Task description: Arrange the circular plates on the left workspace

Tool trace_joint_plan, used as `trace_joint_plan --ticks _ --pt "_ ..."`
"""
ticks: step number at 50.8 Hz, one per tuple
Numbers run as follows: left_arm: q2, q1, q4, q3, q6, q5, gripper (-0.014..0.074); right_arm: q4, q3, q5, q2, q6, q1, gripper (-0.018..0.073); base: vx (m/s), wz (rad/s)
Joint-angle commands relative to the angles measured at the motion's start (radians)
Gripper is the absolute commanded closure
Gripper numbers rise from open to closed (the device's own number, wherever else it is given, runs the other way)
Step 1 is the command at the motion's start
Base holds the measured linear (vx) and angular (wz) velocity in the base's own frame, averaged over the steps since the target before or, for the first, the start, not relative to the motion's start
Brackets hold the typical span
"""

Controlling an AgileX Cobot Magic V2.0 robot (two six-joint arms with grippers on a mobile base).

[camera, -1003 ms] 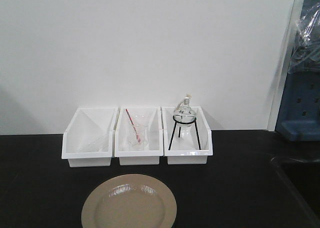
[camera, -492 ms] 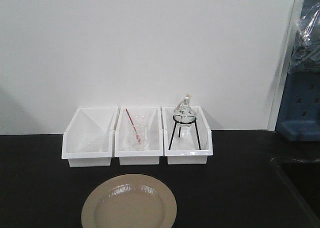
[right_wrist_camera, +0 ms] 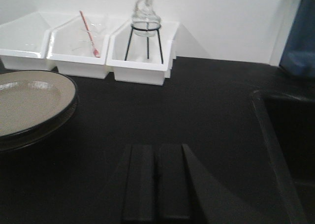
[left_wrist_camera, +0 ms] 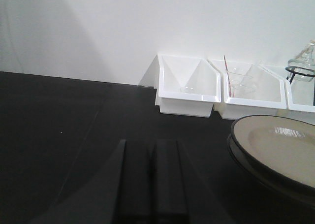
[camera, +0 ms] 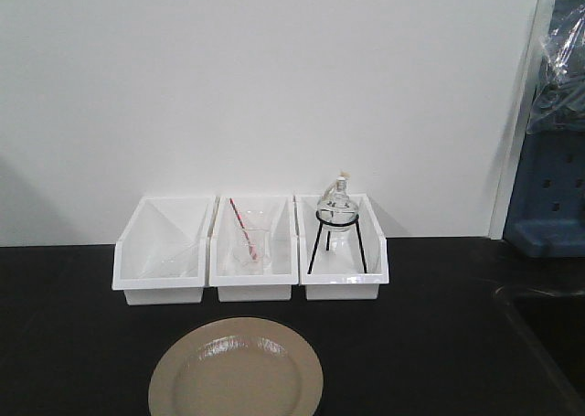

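I am holding my left hand [left_wrist_camera: 150, 184] and my right hand [right_wrist_camera: 156, 184] low over the black bench [camera: 439, 343], both with fingers pressed together and grasping nothing. The plates [camera: 236, 372] are sitting stacked between them, just ahead. Beyond, three white bins [camera: 251, 251] are standing against the wall.

We find no readable text, labels, brands or numbers in any view: the white bins [camera: 254, 251], the beige plate [camera: 236, 370], the glass flask [camera: 337, 206] and the wall carry no markings we can make out.
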Motion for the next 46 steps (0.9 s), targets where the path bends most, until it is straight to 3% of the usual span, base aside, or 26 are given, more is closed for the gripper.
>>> trace_joint_plan --ticks 1,13,26,37,46 --pt "-0.017 -0.007 -0.012 0.02 -0.009 -0.076 0.0596 -0.196 0.051 -0.155 -0.055 0.217 -0.006 0.0561 0.0 0.0" --pt "-0.017 -0.007 -0.012 0.02 -0.009 -0.076 0.0596 -0.225 0.226 -0.211 -0.261 0.216 -0.007 0.0561 0.0 0.0" --pt "-0.017 -0.007 -0.012 0.02 -0.009 -0.076 0.0596 -0.228 0.226 -0.147 -0.351 0.216 -0.01 0.0561 0.0 0.0" --pt "-0.016 -0.007 -0.012 0.02 -0.009 -0.076 0.0596 -0.228 0.226 -0.14 -0.352 0.216 -0.129 0.0561 0.0 0.0" --pt "-0.016 -0.007 -0.012 0.02 -0.009 -0.076 0.0596 -0.228 0.226 -0.14 -0.352 0.216 -0.143 0.0561 0.0 0.0"
